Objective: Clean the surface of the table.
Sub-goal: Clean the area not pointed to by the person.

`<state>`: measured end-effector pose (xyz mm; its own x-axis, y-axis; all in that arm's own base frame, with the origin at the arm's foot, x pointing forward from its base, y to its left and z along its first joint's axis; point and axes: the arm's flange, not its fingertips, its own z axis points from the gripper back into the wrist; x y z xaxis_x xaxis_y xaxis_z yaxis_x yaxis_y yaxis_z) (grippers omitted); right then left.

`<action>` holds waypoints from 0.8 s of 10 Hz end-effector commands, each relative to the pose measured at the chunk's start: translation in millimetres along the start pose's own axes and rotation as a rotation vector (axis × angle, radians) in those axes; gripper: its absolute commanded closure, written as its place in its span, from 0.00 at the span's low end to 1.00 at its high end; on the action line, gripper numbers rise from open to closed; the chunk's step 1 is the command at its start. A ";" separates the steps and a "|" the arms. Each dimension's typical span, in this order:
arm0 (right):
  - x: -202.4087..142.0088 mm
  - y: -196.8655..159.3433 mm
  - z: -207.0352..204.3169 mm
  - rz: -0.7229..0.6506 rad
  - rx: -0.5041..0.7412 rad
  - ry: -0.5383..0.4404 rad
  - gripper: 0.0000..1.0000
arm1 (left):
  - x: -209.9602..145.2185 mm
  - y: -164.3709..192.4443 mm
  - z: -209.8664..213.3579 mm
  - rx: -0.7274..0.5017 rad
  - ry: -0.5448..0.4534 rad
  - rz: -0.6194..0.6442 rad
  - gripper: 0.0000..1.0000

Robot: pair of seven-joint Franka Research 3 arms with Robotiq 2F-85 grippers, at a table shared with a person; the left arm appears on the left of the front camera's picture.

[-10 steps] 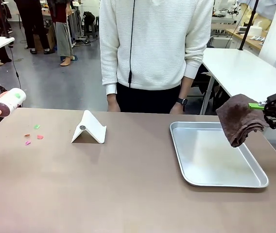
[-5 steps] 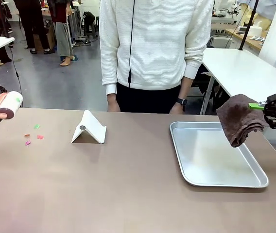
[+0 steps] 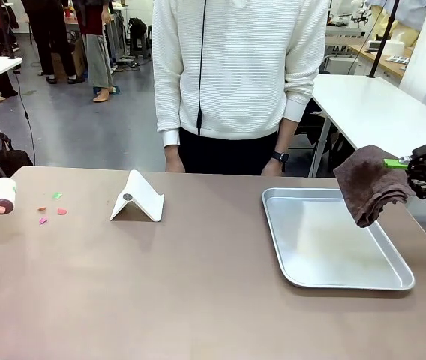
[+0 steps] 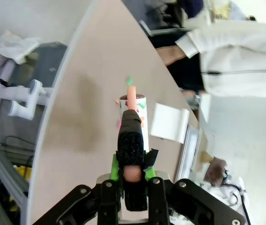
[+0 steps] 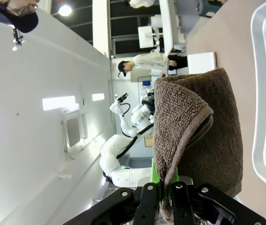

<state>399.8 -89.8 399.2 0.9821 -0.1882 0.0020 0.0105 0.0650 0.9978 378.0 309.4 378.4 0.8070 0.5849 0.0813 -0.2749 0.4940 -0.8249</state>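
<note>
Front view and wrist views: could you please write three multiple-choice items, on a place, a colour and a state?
1. Where on the matte brown-taupe table lie the small coloured scraps? A. left of the white folded stand; B. right of it; C. on it.
2. What colour is the thick hanging towel? A. white; B. dark brown; C. green.
3. The right jaws are: A. open; B. shut on the towel; C. shut on the stand.
A: the scraps lie near the left edge, the stand farther right. B: its pile is plainly brown. B: the towel hangs pinched between them.
</note>
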 end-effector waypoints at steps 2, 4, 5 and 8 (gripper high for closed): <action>0.3 3.9 -0.8 -0.001 0.022 0.000 0.93 | -6.5 -1.5 -27.3 0.067 0.027 0.039 0.78; 0.3 3.9 -0.8 -0.001 0.022 0.000 0.93 | -1.1 6.0 -37.4 0.053 0.098 0.086 0.78; 0.3 3.9 -0.8 -0.001 0.022 0.000 0.93 | 1.2 7.9 -39.0 0.072 0.085 0.100 0.78; 0.3 3.9 -0.8 -0.001 0.022 0.000 0.93 | 4.2 12.2 -50.0 0.111 0.096 0.102 0.78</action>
<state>399.8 -89.9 399.1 0.9821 -0.1883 0.0016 0.0108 0.0647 0.9978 400.9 285.7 343.6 0.8130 0.5812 -0.0344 -0.3816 0.4874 -0.7854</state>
